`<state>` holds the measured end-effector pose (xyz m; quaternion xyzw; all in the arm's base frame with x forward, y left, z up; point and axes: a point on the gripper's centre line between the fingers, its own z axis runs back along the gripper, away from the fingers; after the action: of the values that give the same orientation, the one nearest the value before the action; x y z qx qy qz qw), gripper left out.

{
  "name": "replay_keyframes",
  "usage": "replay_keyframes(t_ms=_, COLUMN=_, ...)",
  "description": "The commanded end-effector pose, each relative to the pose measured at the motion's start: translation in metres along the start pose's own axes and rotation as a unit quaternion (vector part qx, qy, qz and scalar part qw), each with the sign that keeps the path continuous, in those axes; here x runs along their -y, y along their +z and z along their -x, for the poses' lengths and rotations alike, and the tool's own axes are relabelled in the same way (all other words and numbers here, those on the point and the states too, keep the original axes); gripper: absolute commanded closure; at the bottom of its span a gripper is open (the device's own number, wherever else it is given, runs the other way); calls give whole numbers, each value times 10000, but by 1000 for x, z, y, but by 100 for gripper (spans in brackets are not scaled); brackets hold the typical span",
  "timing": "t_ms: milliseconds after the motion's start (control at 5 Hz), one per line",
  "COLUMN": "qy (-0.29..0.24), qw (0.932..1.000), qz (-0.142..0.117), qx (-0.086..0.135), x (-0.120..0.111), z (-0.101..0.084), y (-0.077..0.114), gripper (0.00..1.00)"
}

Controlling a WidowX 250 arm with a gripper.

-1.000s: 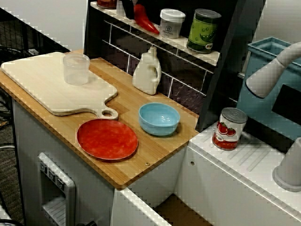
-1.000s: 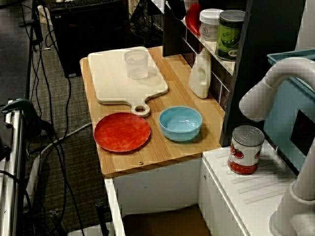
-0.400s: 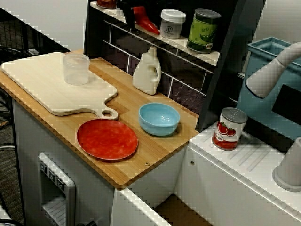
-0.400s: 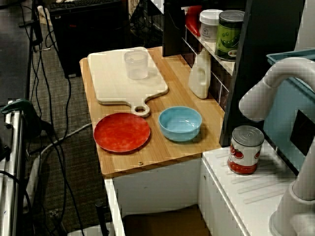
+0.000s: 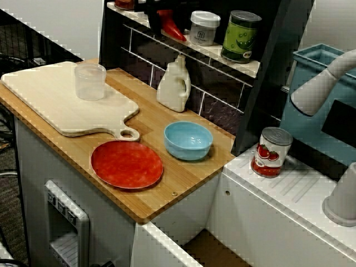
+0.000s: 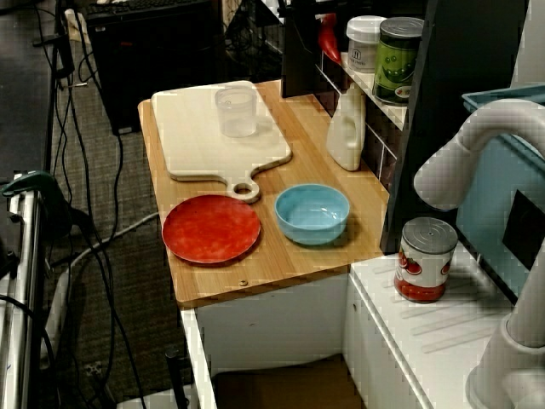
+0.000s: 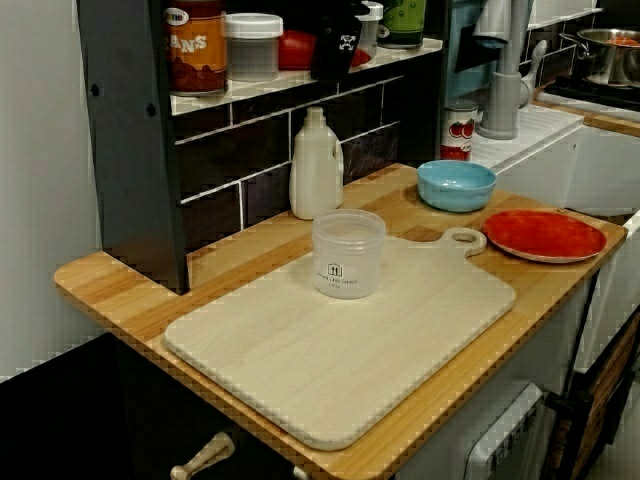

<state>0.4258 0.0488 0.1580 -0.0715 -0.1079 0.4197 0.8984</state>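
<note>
End effector [image 7: 332, 60], opening hidden, hangs at tapered red object [image 7: 293, 50] on the shelf [image 7: 250, 90].

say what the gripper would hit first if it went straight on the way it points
Likely the red thing on the shelf: the gripper points down at it, though depth is unclear.

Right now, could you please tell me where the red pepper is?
In the front view, the red pepper is at the shelf, just left of the white jar, with the gripper at its left end.
</note>
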Motion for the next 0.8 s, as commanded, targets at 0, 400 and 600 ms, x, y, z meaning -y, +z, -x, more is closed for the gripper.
replay_keyframes(t_ms=0, qy=-199, qw=9991, qz=366, qx=47, x=-18, z=4, y=41, gripper=100)
replay_keyframes(t_ms=400, qy=-553, qw=9969, qz=544, qx=-128, x=-57, z=34, y=67, gripper=100)
replay_keyframes(t_ms=600, qy=-810, qw=9946, qz=637, qx=-78, x=-66, z=51, y=81, gripper=100)
